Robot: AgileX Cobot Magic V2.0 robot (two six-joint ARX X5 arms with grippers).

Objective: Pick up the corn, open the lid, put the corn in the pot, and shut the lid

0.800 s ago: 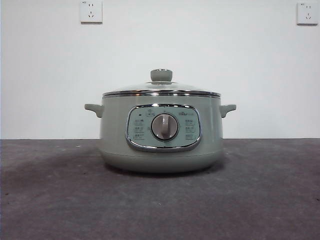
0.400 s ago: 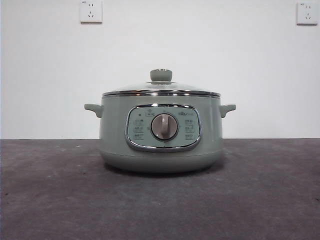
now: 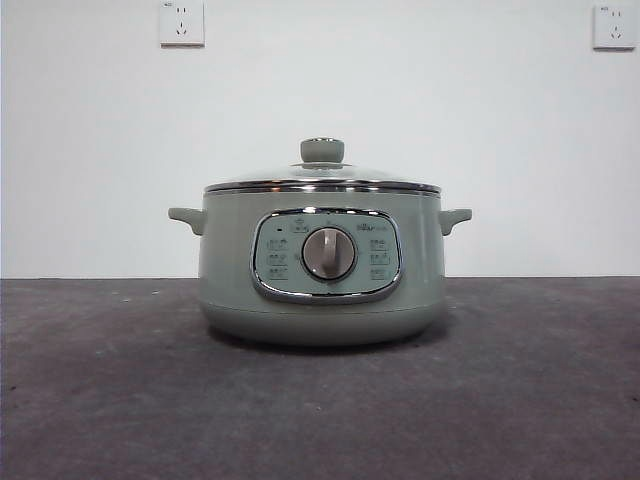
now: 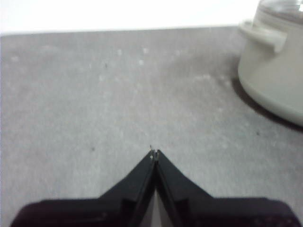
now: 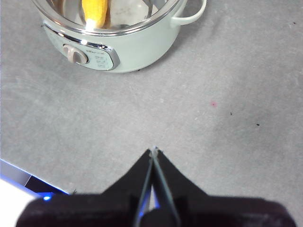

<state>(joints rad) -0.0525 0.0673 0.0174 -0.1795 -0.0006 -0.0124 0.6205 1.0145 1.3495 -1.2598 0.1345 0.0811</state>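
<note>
Black and pinched tip to tip, our left claw [image 4: 154, 153] holds nothing and hangs above bare grey counter [image 4: 94, 94]; our right claw [image 5: 153, 151] is the same, jaws pressed together and empty, over its own stretch of the counter. Neither arm shows in the front view, so we judge both to be waiting.

Outward from the left claw, the squat sage-green electric pot [image 4: 277, 71] sits at about two o'clock, well apart, with one small side handle [image 4: 258, 34] turned toward us. Outward from the right claw, the same pot lies at about eleven o'clock, also well apart, its chrome-framed panel with the round dial [image 5: 75, 55] facing the camera.

Across the last second the front view shows no change: the pot has stayed put and the domed glass lid with its shiny steel rim [image 3: 322, 184] and sage-green knob [image 3: 322, 150] has stayed seated on it, level all round.

The yellow-orange corn cob [image 5: 94, 12] lies inside the pot, seen in the right wrist view within the steel rim and, we take it, through the glass. Only part of it is in frame.

With the cob in, the lid down and both claws clear, we judge the task complete, with no step left to do.
</note>
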